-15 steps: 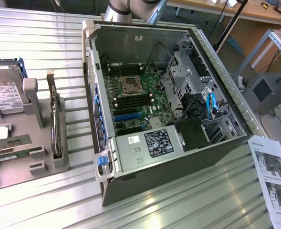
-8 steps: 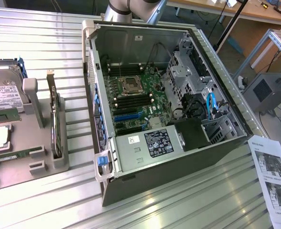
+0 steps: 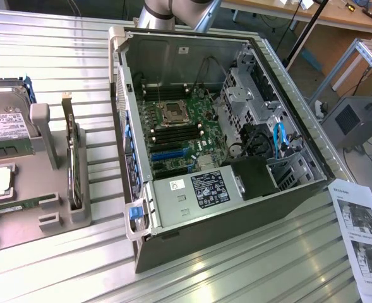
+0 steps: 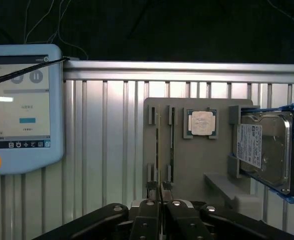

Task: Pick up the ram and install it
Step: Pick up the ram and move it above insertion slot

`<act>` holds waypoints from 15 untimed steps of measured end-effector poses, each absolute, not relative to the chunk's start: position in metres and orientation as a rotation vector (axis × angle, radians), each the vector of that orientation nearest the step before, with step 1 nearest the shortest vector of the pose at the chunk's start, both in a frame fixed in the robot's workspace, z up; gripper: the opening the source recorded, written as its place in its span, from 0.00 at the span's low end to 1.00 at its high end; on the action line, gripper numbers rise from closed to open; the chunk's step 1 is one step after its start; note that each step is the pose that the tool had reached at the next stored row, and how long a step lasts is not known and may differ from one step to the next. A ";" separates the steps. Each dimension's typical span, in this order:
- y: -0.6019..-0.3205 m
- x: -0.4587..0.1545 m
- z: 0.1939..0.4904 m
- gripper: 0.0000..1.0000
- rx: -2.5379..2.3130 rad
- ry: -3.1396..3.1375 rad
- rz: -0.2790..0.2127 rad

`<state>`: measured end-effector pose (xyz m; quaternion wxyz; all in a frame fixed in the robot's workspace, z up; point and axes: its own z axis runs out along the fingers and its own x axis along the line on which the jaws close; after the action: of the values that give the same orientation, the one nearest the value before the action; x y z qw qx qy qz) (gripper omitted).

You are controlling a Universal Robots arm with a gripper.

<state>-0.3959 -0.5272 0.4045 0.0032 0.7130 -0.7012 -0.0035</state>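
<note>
The fingers [image 4: 153,201] are closed together and hold a ram stick. Another ram [image 4: 158,145] stick stands on edge in a slot of the grey holder [image 4: 196,165], near the processor [image 4: 202,122]. If the fingers descend closed, they may hit its thin edge and damage it.

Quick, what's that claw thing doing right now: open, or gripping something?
Gripper: closed, fingers pressed together, a thin ram stick held between them.
</note>
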 end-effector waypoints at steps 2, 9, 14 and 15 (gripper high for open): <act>-0.527 -0.387 0.404 0.12 2.235 -2.198 -0.011; -0.527 -0.360 0.404 0.12 2.235 -2.198 -0.012; -0.527 -0.343 0.404 0.12 2.235 -2.198 -0.013; -0.527 -0.335 0.404 0.12 2.234 -2.197 -0.013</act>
<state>-0.3354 -0.5272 0.4044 0.0038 0.7130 -0.7012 -0.0041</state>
